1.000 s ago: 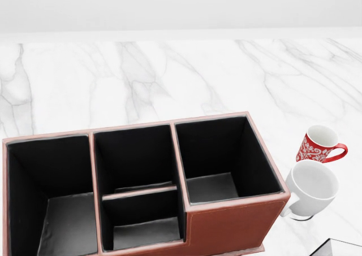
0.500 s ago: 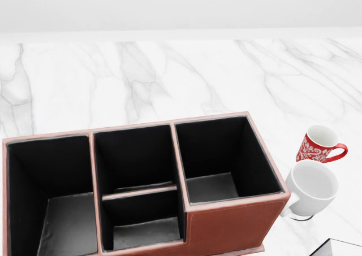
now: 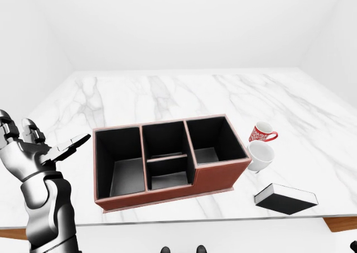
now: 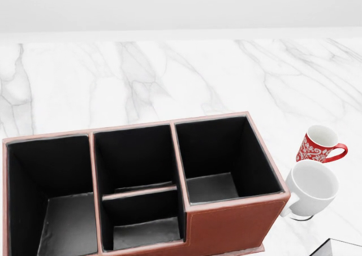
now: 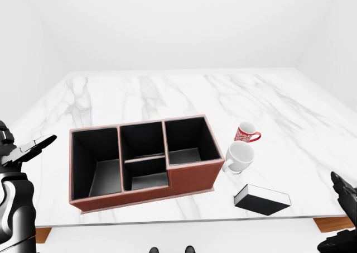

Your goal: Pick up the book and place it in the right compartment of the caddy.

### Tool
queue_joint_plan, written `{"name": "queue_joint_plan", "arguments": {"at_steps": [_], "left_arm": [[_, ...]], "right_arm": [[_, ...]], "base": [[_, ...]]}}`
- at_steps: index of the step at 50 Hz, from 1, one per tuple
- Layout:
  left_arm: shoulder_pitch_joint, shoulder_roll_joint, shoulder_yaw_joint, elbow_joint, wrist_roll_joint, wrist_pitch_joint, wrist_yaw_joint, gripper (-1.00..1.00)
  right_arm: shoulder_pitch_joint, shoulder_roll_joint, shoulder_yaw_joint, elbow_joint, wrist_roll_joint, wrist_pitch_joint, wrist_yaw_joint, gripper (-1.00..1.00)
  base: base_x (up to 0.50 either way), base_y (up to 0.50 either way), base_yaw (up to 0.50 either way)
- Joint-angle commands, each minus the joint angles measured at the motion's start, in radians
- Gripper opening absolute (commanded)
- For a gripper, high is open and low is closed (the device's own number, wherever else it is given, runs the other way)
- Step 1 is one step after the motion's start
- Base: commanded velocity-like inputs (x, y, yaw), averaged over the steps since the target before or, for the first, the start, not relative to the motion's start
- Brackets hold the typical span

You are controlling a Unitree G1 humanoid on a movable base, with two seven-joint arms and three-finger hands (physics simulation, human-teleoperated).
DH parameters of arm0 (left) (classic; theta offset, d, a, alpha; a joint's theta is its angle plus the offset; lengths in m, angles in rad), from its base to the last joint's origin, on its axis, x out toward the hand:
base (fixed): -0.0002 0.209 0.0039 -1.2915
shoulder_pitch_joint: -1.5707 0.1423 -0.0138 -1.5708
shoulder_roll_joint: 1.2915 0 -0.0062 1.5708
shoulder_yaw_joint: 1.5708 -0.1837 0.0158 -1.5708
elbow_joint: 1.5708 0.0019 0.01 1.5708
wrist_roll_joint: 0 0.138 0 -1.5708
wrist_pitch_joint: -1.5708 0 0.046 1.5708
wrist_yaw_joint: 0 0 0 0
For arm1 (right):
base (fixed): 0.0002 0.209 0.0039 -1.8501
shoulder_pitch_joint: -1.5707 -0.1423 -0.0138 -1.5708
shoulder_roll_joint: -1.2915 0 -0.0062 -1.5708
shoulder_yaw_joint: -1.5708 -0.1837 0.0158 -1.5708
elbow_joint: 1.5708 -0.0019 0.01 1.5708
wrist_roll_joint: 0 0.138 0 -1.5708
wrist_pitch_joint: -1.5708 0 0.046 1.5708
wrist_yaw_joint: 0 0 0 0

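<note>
Black-covered book (image 5: 262, 200) lies flat at the table's near right, just right of the caddy (image 3: 167, 159), untouched. My left hand (image 3: 33, 147) hangs open, empty; right hand (image 5: 347, 194) unclear. I judge reaching comes next.

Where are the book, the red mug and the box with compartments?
book (image 3: 285, 199): left-eye view, on its dark cover.
red mug (image 4: 314, 147): head view, on its patterned side.
caddy (image 3: 220, 175): left-eye view, on its red outer wall.

A bare simulated room (plain white walls); one marble table (image 3: 167, 91) bearing two mugs (image 3: 260, 147).
</note>
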Motion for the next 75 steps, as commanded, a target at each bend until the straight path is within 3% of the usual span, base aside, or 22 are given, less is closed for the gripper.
{"name": "queue_joint_plan", "arguments": {"at_steps": [1,25,33,38,48,49,50,75], "left_arm": [[-0.004,0.001,0.000,0.011,0.003,-0.006,-0.001,1.00],[-0.002,0.003,0.000,0.012,0.000,-0.008,0.001,1.00],[0.001,0.001,0.002,-0.001,0.000,0.001,0.003,1.00],[0.003,-0.001,0.003,-0.008,0.000,0.005,0.003,1.00],[0.004,-0.003,0.004,-0.006,0.003,0.004,0.002,1.00],[0.002,-0.002,0.004,0.002,0.003,-0.002,0.001,1.00],[0.002,-0.002,0.004,0.004,0.003,-0.003,0.000,1.00],[0.001,-0.001,0.002,0.006,0.003,-0.004,0.003,1.00]], "right_arm": [[-0.033,-0.048,0.038,0.052,-0.017,0.000,0.000,1.00],[-0.198,-0.101,0.246,-0.043,-0.003,0.010,0.000,1.00],[-0.164,-0.048,0.246,-0.136,0.002,0.031,0.000,1.00],[-0.157,-0.022,0.262,-0.125,-0.010,0.016,0.000,1.00],[-0.141,0.013,0.282,-0.149,-0.010,0.022,0.000,1.00],[-0.128,0.023,0.292,-0.119,-0.016,0.000,0.000,1.00],[-0.126,0.025,0.291,-0.129,-0.016,0.000,0.000,1.00],[-0.129,0.026,0.348,-0.067,-0.060,0.000,0.000,1.00]], "base": [[0.00,0.00,0.00],[0.00,0.00,0.00],[0.00,0.00,0.00],[0.00,0.00,0.00],[0.00,0.00,0.00],[0.00,0.00,0.00],[0.00,0.00,0.00],[0.00,0.00,0.00]]}}
